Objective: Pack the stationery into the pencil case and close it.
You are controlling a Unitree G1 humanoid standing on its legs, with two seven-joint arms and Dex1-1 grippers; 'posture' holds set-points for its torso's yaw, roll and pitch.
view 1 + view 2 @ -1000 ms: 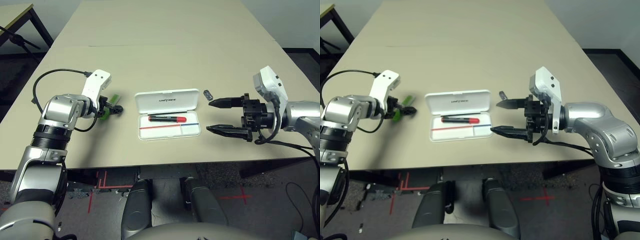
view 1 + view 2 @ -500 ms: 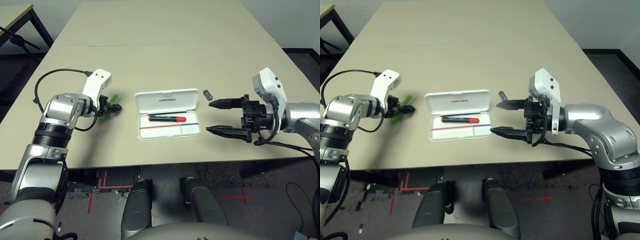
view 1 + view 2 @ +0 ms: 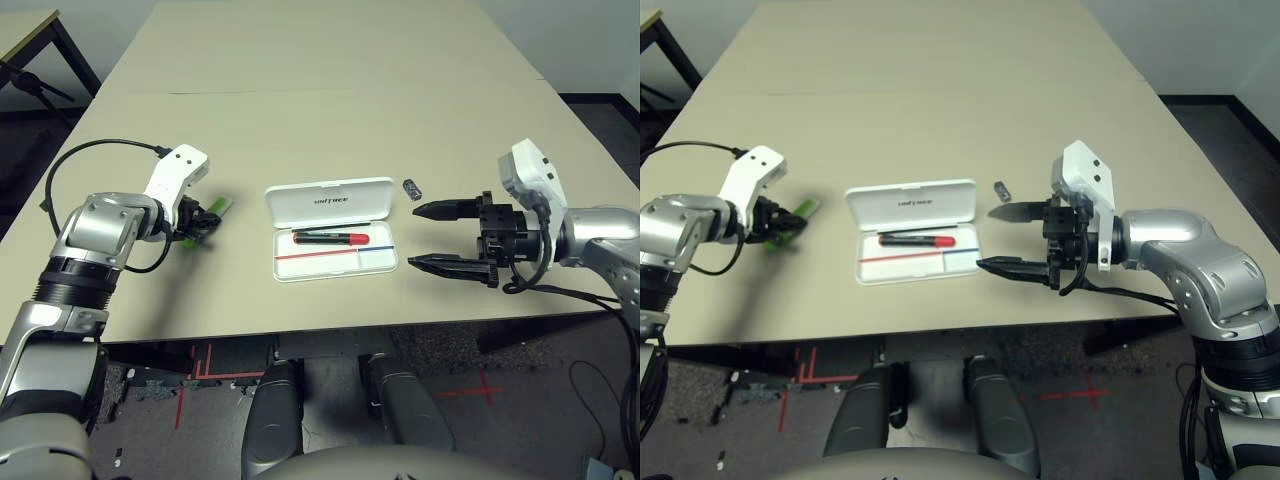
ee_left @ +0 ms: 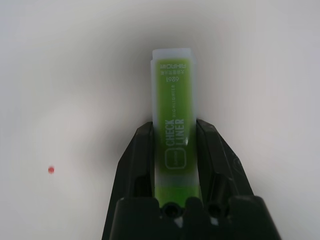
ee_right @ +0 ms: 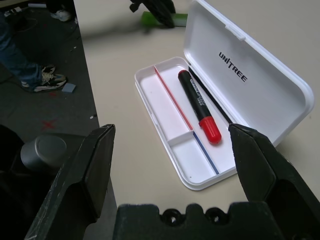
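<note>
The right gripper (image 3: pixel 428 238) waits wide, near and right of the open case (image 3: pixel 336 262), where the marker (image 3: pixel 333 239) lies. The left gripper (image 4: pixel 175 125) has now closed on the green highlighter (image 4: pixel 174 115), left of the case; it may be just off the table (image 3: pixel 230 310), hard to tell. So it can go in next. The little grey piece (image 3: pixel 412 189) sits far right. Table edge is near; far side is roomy.

The left gripper (image 4: pixel 174 123), fingers clamped, points toward three o'clock; the right gripper (image 3: pixel 412 236), fingers spread wide, points toward nine.
</note>
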